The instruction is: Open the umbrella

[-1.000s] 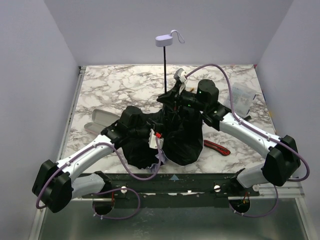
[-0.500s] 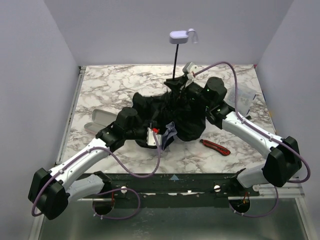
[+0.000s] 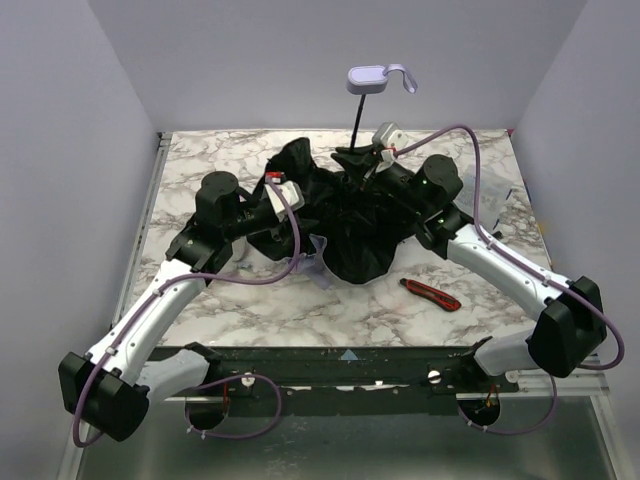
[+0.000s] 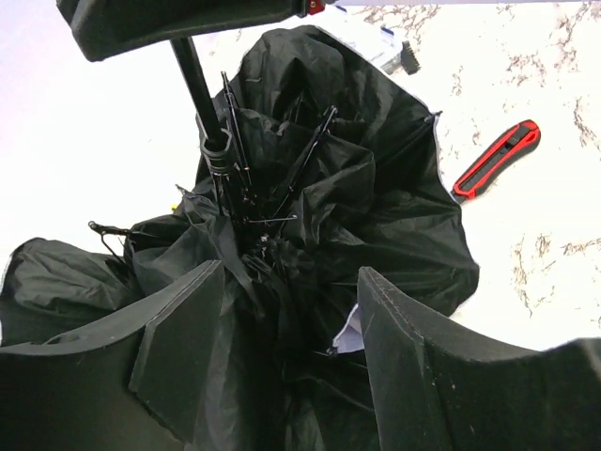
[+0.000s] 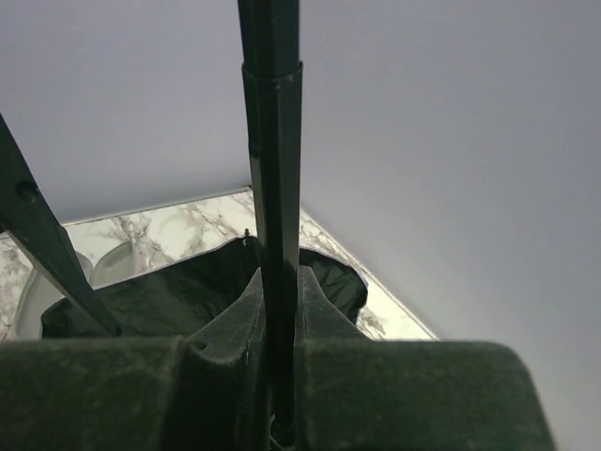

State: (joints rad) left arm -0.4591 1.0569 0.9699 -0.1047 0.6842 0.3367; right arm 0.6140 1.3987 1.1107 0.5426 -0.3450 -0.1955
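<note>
The umbrella (image 3: 350,225) sits on the marbled desk (image 3: 220,150) about midway across and toward the back. It lies upside down and part-way spread, with the black lining facing up in crumpled folds and thin ribs showing among them. A sliver of lavender fabric peeks out at its near left edge. Its black shaft (image 5: 272,141) rises from the centre of the folds, leaning slightly right, and the small lavender handle (image 3: 368,80) is at the top, high above the canopy.

The right tool (image 5: 277,324) is on the umbrella itself, low on the shaft just above the folds. Its fingers are pressed together on the rod, pinching it from both sides.

The left tool (image 4: 293,272) is at the umbrella's left side, its fingers (image 4: 178,348) spread well apart. Black fabric is bunched in the gap between them (whether either pad actually touches the cloth I cannot tell).

A red-and-black utility knife (image 3: 432,295) lies flat on the desk just off the umbrella's near right edge, apart from the fabric.
</note>
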